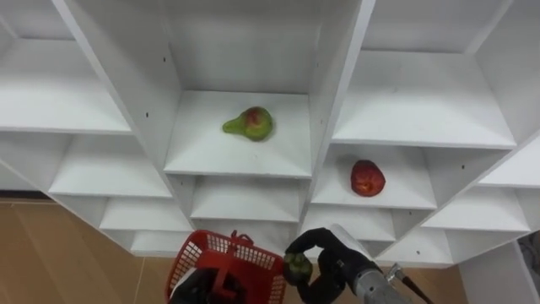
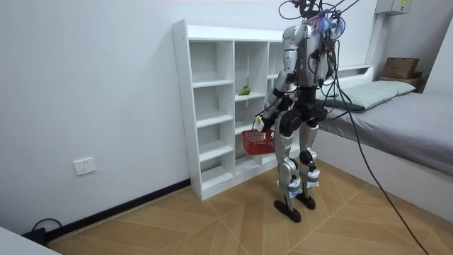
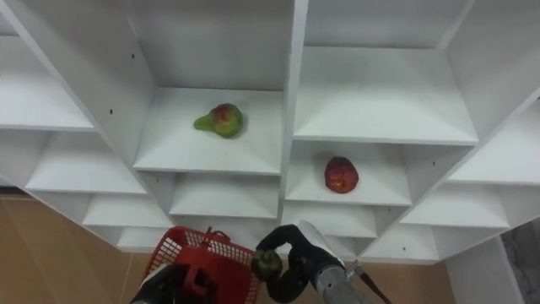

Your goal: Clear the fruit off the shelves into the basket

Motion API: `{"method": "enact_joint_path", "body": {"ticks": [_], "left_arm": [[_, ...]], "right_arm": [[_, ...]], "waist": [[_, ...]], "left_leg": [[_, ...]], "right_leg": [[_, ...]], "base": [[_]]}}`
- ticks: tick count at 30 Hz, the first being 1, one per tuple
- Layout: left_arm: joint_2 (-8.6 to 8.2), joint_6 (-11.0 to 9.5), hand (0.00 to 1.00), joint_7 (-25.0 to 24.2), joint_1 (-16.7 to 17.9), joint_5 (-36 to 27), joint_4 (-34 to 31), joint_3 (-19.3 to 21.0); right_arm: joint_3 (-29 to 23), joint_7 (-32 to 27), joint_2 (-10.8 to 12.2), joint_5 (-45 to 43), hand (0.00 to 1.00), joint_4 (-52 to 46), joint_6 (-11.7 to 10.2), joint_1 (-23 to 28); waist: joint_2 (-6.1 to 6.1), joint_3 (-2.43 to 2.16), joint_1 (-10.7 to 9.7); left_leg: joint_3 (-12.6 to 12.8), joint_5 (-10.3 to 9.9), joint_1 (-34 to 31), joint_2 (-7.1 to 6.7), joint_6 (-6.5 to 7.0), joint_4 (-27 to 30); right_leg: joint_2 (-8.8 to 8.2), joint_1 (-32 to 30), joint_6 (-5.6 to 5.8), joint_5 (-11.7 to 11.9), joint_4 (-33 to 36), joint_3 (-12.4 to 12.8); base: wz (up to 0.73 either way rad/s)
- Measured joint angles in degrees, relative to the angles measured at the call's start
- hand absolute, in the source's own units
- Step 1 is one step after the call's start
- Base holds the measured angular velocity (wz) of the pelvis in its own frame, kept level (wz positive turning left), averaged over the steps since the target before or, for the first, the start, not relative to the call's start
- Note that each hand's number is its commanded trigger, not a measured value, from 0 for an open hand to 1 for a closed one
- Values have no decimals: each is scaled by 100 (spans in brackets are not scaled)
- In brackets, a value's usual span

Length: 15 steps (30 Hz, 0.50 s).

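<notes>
At the rim of the red basket point(image 1: 218, 250), the right hand point(image 1: 334, 267) has its fingers curled round a small, dark-green fruit point(image 1: 297, 267).

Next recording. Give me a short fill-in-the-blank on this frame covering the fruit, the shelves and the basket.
1. The right robot hand is curled round a small ___ fruit.
2. In the white closet, the pear lies in the ___ column.
3. The red apple sits one shelf lower, in the column to the pear's ___.
4. The mesh basket beside that hand is coloured ___.

Missing words: green; middle; right; red.
</notes>
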Motion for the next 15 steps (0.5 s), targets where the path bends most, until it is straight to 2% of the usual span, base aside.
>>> {"method": "enact_joint_path", "body": {"ticks": [15], "left_arm": [[-52, 3, 100, -39, -88, 27, -38, -94]], "right_arm": [[124, 82, 48, 22, 100, 333, 2, -187]], "waist": [[-27, -10, -10]], "left_leg": [[-32, 1, -166, -11, 1, 134]], "right_leg": [[-22, -84, -2, -1, 11, -48]], "base": [[1]]}}
